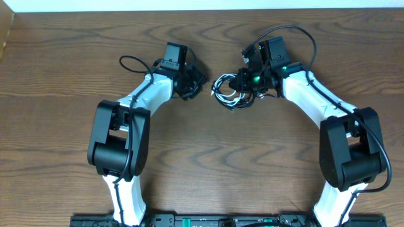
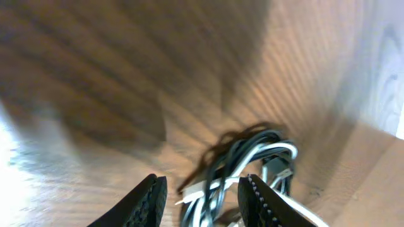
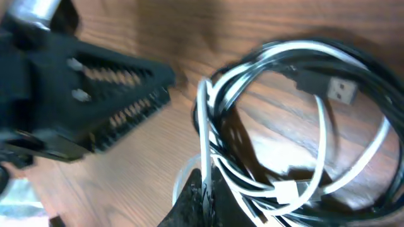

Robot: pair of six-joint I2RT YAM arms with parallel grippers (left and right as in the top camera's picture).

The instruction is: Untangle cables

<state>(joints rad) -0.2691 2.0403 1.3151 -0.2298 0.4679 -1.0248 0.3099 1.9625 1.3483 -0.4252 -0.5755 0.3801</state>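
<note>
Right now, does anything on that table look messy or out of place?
Only the cables: black and white cords lie knotted together in one loose coil on the table. The right gripper is shut on a few strands, and the left gripper is open close by. Nothing looks spilled or broken.

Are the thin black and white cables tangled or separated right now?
Tangled: the thin black and white cables lie intertwined in one coiled bundle, as both wrist views show.
</note>
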